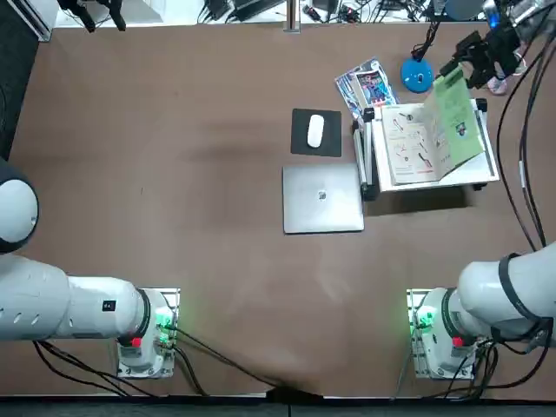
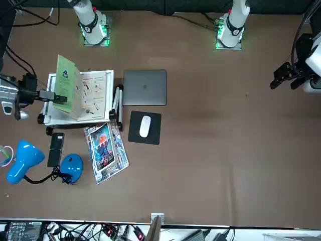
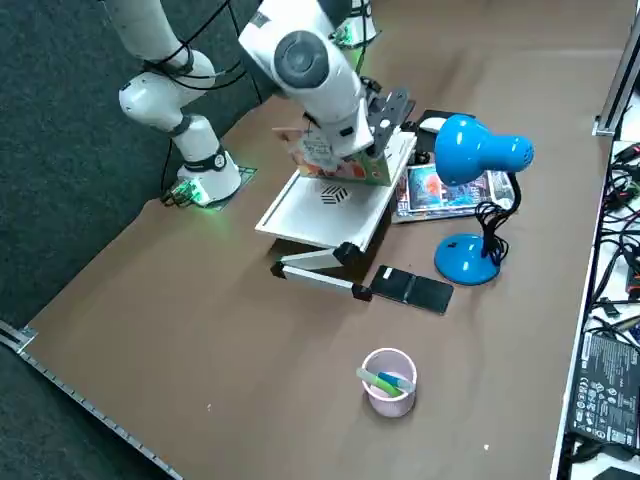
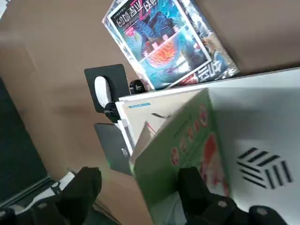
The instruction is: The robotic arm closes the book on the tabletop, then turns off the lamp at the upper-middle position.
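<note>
Green cover up in the air, white pages showing: that's the book [image 1: 459, 122] right now, half open on a white stand [image 1: 488, 165] over on the right part of the brown table [image 1: 217, 208]. One side lies flat on the stand with little drawings on its pages, and the other side stands up steeply. From my wrist you can see a red-pink picture on the outside of the green cover.

As for my right gripper [image 4: 140, 180], it's up at the raised cover, and its two fingers are spread wide, so I'm not clamped on anything. One finger [image 4: 192, 185] overlaps the green cover in the wrist view, but I can't tell if it's actually touching. The other [image 4: 89, 187] is well off to the side of it.

The lamp [image 3: 466, 260] is standing near the stand, on the far side of the table from my base, round blue foot down, black stem bent over and blue head tipped sideways. Glossy leaflets [image 2: 105, 150] lie just beside it, partly by the stand. There's also a pink cup [image 3: 388, 400] with markers inside, a grey laptop [image 1: 322, 199], closed, and a white mouse [image 1: 315, 131] on its black pad [image 1: 300, 130].
</note>
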Controlling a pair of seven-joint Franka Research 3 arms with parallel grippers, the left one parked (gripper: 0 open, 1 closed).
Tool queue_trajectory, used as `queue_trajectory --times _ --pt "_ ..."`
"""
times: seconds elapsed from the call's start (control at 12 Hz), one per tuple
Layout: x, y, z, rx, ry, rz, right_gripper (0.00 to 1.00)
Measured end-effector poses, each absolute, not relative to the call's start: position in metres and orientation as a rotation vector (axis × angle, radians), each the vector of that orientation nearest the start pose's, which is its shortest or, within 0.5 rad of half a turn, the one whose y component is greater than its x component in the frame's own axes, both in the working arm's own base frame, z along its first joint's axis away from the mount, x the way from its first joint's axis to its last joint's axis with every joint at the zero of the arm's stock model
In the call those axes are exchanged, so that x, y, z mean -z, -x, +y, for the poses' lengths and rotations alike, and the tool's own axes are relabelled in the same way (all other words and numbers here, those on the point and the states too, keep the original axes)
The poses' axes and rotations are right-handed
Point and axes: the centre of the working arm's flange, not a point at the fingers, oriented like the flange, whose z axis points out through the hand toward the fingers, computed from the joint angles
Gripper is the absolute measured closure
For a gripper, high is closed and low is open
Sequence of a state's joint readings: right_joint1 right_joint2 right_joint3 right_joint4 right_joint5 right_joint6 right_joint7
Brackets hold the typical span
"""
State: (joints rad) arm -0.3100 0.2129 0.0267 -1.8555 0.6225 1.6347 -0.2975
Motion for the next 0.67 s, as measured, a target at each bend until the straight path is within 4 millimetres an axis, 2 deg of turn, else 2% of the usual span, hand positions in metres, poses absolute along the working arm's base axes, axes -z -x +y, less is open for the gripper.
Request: queue_trajectory --times 0.42,0.5,0.67 --pt "-0.406 -0.577 -0.037 -0.324 2.509 0.264 0.0" --pt "-0.407 -0.581 -0.011 -0.343 2.559 0.293 0.0" --pt "-0.41 -0.584 0.015 -0.36 2.603 0.323 0.0"
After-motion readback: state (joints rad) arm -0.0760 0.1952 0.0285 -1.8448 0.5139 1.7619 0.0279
